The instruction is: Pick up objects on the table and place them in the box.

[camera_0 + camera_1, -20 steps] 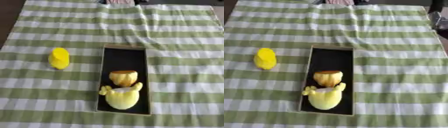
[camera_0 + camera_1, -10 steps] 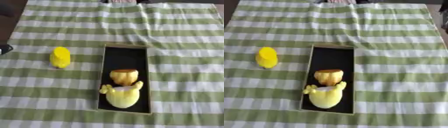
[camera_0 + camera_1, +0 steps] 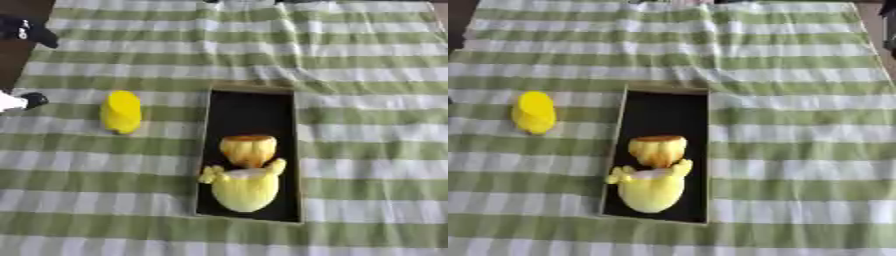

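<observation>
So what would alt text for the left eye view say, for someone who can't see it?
A black box on a green-and-white striped cloth holds two yellow items. A third yellow object lies on the cloth left of it, near a dark shape at the left edge.

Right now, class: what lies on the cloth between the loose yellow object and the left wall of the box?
Nothing: between the yellow object and the box there is only bare green-and-white striped cloth, as both eye views show.
</observation>
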